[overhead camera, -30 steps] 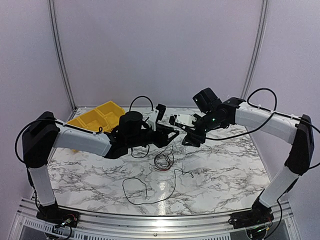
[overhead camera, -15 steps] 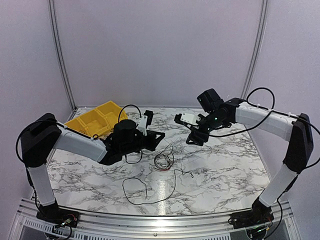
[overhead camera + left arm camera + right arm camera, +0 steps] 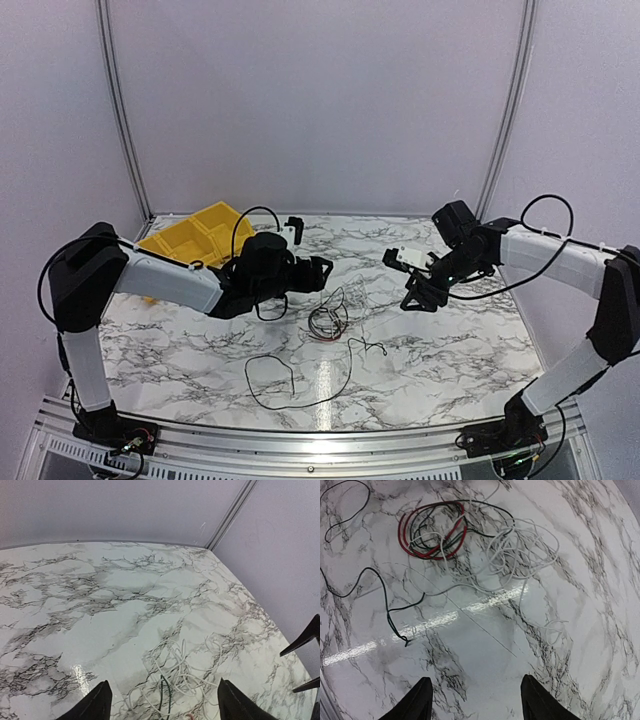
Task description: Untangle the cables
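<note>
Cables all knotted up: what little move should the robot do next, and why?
Probably lower the left pincer onto the white strands right below it and pinch. Both it and the right pincer hang open and empty, while the cables lie tangled on the table.

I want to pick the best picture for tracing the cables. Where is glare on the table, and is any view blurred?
Right wrist: a bright glare streak crosses the table below the cables, which are sharp. Left wrist: one small glare spot low left; white strands pale against marble. Top external: faint reflection on the near table; no blur.
</note>
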